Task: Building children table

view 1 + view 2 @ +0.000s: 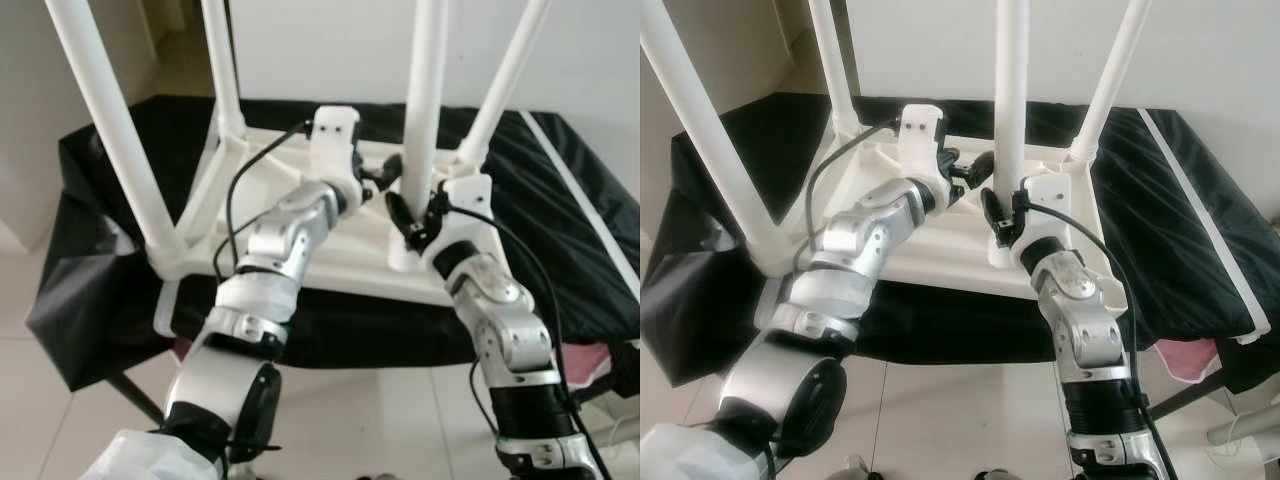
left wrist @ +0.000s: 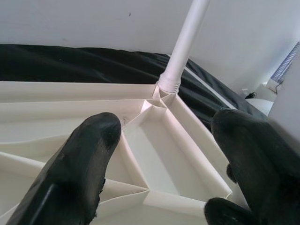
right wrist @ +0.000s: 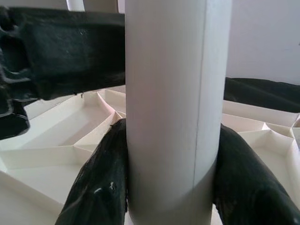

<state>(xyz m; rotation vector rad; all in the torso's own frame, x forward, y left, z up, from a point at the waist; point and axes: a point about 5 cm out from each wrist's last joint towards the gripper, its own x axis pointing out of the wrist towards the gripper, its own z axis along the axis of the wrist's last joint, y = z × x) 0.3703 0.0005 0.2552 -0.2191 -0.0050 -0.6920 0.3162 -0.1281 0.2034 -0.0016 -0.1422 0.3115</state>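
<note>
Table [image 1: 300, 255], white plastic, lies upside down on a black cloth [image 1: 560, 230], its ribbed underside up and its legs pointing at the ceiling. The right gripper [image 1: 1002, 225] is clenched on the near-right leg [image 1: 1010, 110] low down, just above its loose lower end, which is not yet fitted in its corner socket; in the right wrist view a black finger [image 3: 101, 187] presses each side of the white tube. The left gripper [image 1: 378, 180] hangs released over the underside just beside that same leg, its two fingers [image 2: 79, 173] spread apart above the ribs with nothing between them. Past those fingers the left wrist view shows the far-right leg [image 2: 185, 44] seated in its corner socket. The near-left leg [image 1: 115, 130] and far-left leg [image 1: 222, 65] also stand in their corners. Both silver arms reach forward from the robot's body over the near edge of the table. The cloth drapes over a low surface, and pale tiled floor [image 1: 380, 420] lies in front of it. A white wall [image 1: 940, 45] stands behind.
</note>
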